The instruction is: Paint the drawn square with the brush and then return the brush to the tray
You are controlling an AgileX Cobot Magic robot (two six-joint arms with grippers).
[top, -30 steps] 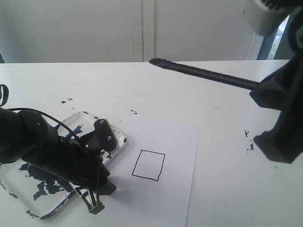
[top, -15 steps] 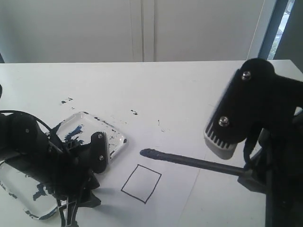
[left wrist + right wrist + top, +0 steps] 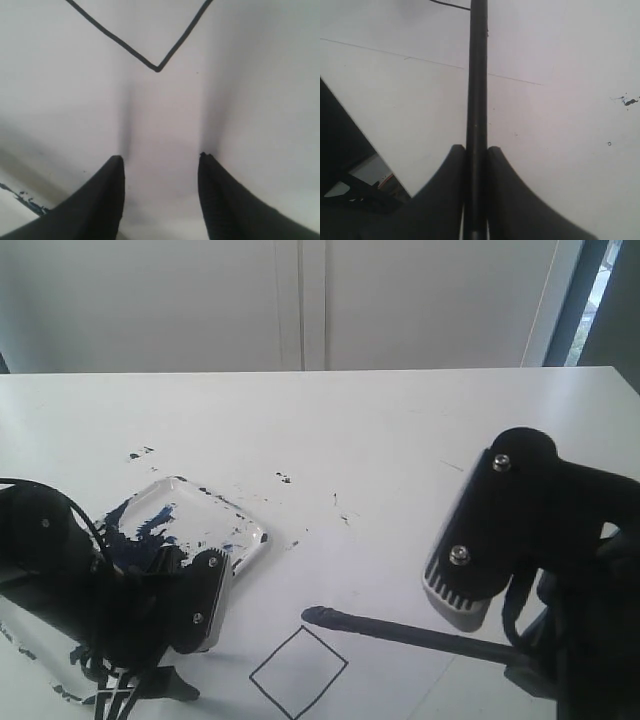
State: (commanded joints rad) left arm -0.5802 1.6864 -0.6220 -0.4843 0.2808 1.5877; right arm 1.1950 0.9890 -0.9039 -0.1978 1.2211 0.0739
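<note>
The drawn square (image 3: 298, 672) is a thin black outline on white paper, standing like a diamond with a white inside. The brush (image 3: 400, 632) lies nearly level, its dark tip just by the square's far corner; I cannot tell whether it touches the paper. My right gripper (image 3: 522, 664) is shut on the shaft, and in the right wrist view the brush (image 3: 477, 75) runs straight out between the shut gripper (image 3: 476, 150). The tray (image 3: 240, 530), smeared dark blue, sits left. My left gripper (image 3: 160, 162) is open over the paper near a corner of the square (image 3: 120, 44).
Small paint specks (image 3: 284, 478) dot the table behind the tray, and more specks (image 3: 630, 101) lie beside the paper. The bulky left arm (image 3: 90, 590) covers much of the tray. The right arm (image 3: 530, 530) stands above the brush shaft.
The brush came down from high over the table to just above the paper, tip near the square. The square shifted lower in view and turned. The left gripper drew back toward the near left.
</note>
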